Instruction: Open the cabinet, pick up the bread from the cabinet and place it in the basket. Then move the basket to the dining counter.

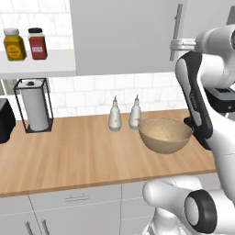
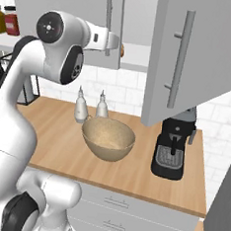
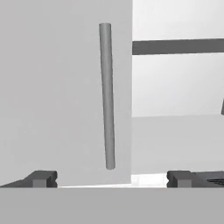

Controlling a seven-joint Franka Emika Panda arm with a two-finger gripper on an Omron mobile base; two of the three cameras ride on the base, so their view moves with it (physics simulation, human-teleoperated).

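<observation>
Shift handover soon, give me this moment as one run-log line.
cabinet: right door open, left shut | gripper: open, at left handle, holding nothing | basket: empty, on worktop | bread: on shelf

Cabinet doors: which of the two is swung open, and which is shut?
The right door, above the coffee machine, is swung open toward the camera. The left door, beside the open claw, is shut.

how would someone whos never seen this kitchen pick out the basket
Find the wood worktop under the grey wall cabinet. The basket sits on it, just in front of two small white bottles and left of the black coffee machine. It is the only tan, wide, bowl-shaped thing there.
</observation>
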